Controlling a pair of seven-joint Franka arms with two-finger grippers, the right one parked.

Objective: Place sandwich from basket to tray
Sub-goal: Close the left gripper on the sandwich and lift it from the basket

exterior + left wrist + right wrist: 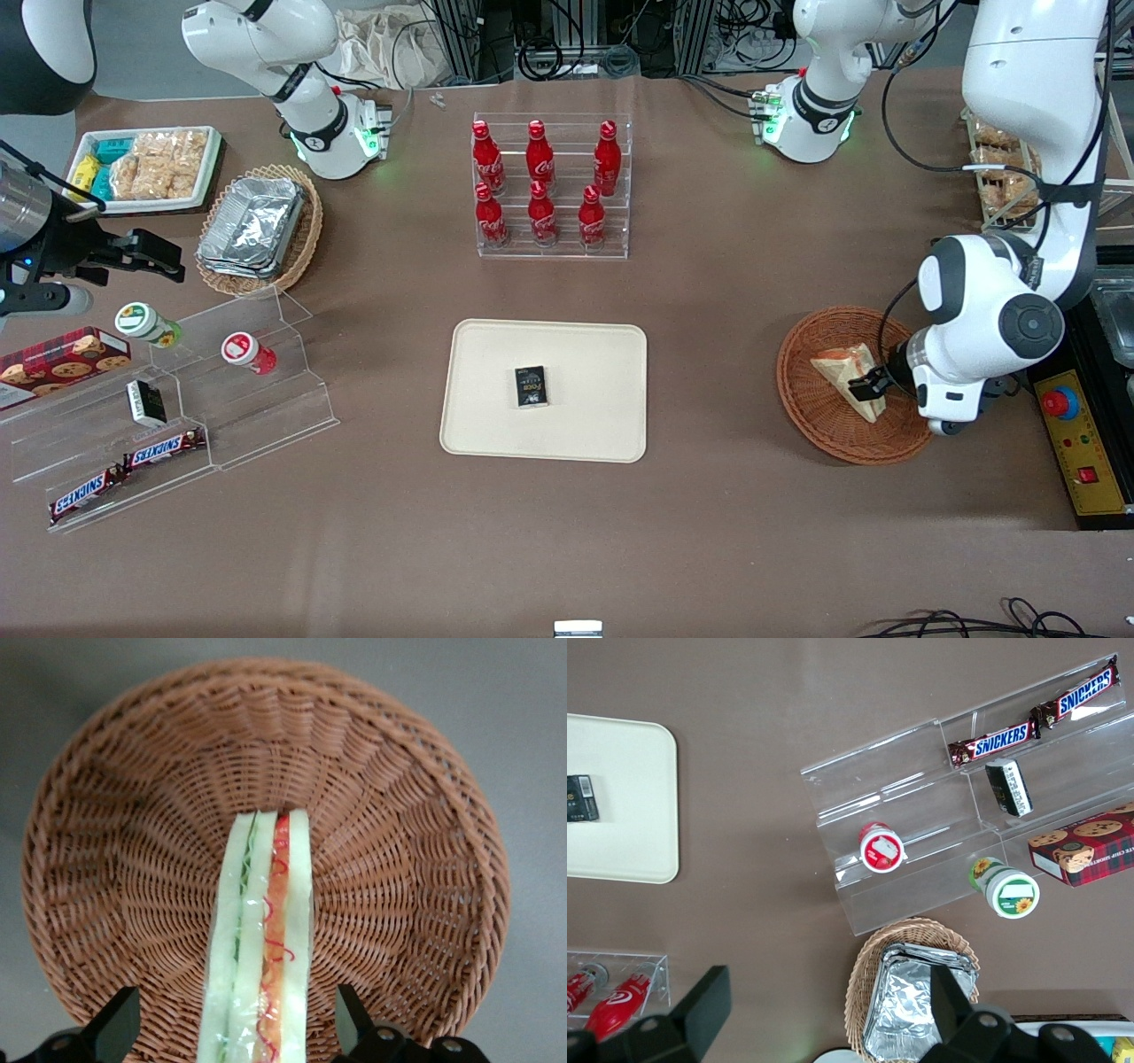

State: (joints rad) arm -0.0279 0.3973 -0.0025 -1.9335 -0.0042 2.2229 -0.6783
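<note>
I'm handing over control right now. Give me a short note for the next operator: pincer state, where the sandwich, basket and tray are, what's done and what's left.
Pincer: open, low over the reddish-brown wicker basket, one finger on each side of the sandwich, not closed on it.
Sandwich: in the basket, standing on edge with its filling layers facing up at the wrist camera.
Tray: mid-table, toward the parked arm from the basket; a small dark box already lies on it.
Done: approach and straddle.
Left: close on the sandwich, lift, carry to the tray, set it down on a bare part, release.
</note>
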